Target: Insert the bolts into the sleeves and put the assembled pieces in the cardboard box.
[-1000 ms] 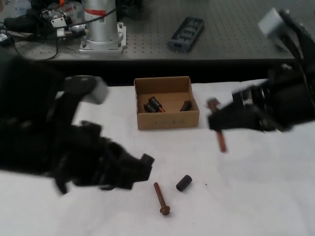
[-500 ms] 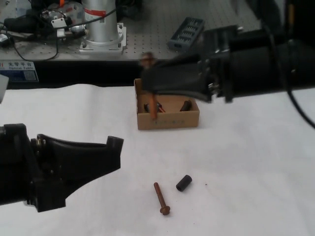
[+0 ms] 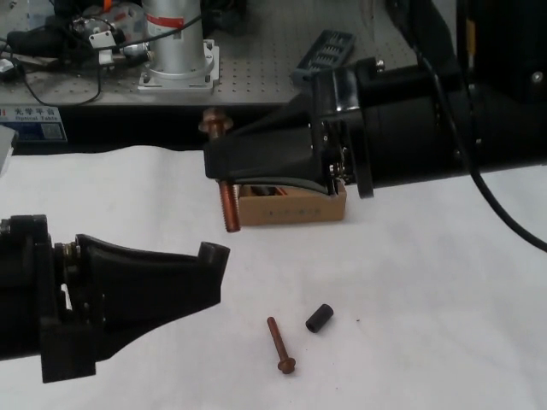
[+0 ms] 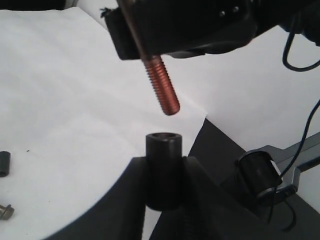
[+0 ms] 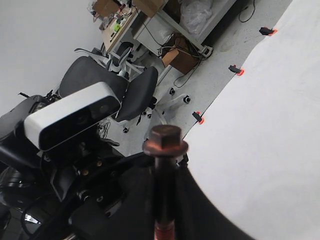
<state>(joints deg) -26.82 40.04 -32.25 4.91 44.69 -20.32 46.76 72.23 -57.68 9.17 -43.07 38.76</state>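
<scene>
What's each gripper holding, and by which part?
Left gripper: sleeve, gripped around its lower half, bore up. Right gripper: bolt, gripped on the upper shank below the head, threaded end hanging free.

Foreground white cloth (image 3: 444,282); perforated grey table (image 3: 256,51) behind (cables (image 3: 38,53) heaped); office chair (image 5: 90,75) aside.

A lab: perforated optical bench (image 3: 256,60), tangled cables (image 3: 38,41).

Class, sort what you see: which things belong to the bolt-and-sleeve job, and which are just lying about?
Job: gripped bolt, gripped sleeve, loose bolt, loose sleeve, cardboard box.
Lying about: metal post, black ridged block, office chair.
</scene>
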